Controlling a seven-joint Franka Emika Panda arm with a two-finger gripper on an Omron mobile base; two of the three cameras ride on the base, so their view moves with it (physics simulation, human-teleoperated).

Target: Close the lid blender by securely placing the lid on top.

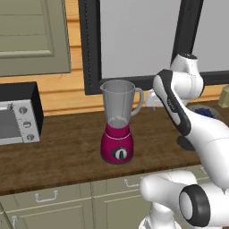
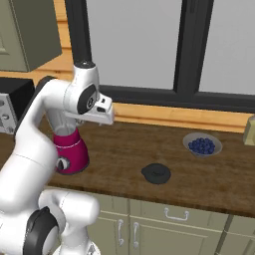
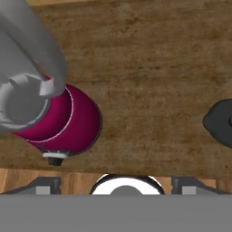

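Your gripper (image 3: 116, 185) is open wide, with its two finger tips (image 3: 43, 185) far apart, and it holds nothing. It hangs up in the air over the wooden counter (image 3: 149, 68), pointing down at it. In the right base view you can see the hand (image 2: 102, 110) sticking out from the arm, high above the counter, between the blender and the lid.

Look through the hand view. The blender (image 3: 54, 113) is close by on one side of your gripper, low and to the left in that picture. You see its pink base from above, and its clear grey jar (image 3: 25, 68) leans up toward the camera. The top of the jar is open.

The lid (image 3: 220, 123) is on the other side of your gripper, at the right edge of that picture. It is black and round, and it lies flat on the counter (image 2: 149, 144), well apart from the blender (image 2: 69, 152).

Farther off, past the lid (image 2: 156, 173), sits a bowl of blue berries (image 2: 202, 145). On the far side of the blender (image 1: 117, 121) stands a grey toaster oven (image 1: 18, 114).
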